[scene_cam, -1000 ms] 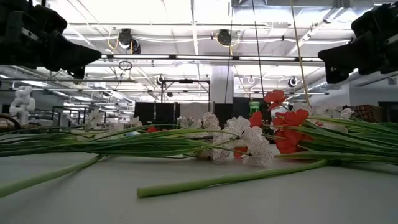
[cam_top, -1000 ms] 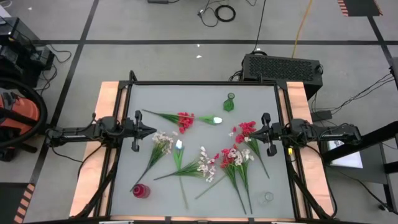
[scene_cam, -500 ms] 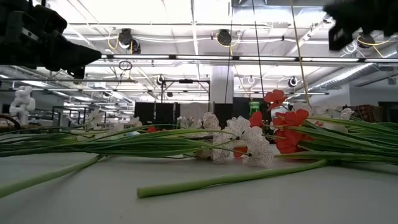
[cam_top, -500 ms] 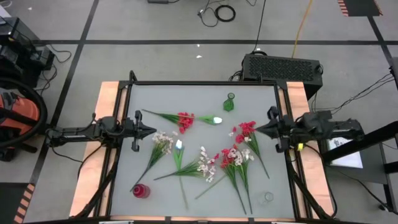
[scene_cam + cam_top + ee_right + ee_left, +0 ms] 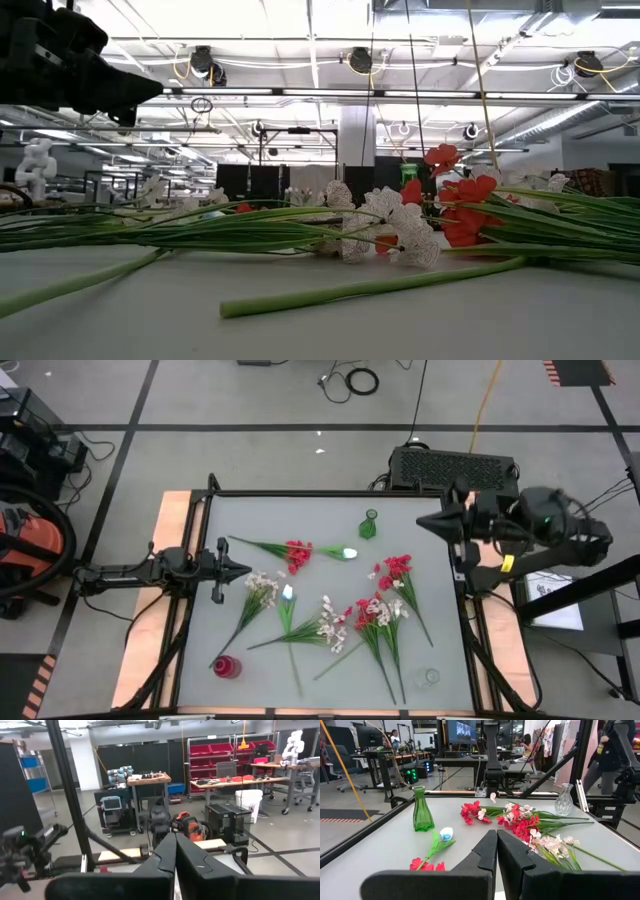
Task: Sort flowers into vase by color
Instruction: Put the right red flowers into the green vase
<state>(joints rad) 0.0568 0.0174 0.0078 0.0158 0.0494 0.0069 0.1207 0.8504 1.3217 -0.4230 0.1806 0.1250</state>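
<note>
flowers [image 5: 377, 612] look light, with thin springy stems, so pinch yours mid-stem. your right gripper [image 5: 432, 522] and left gripper [image 5: 240, 571] sit closed, empty.

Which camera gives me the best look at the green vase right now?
The left wrist view: the green vase stands upright and unobstructed on the table, its full outline visible beside a white bud. The high view shows it only from above, small. The low view shows just a green sliver behind the blossoms. The right wrist view misses it.
</note>
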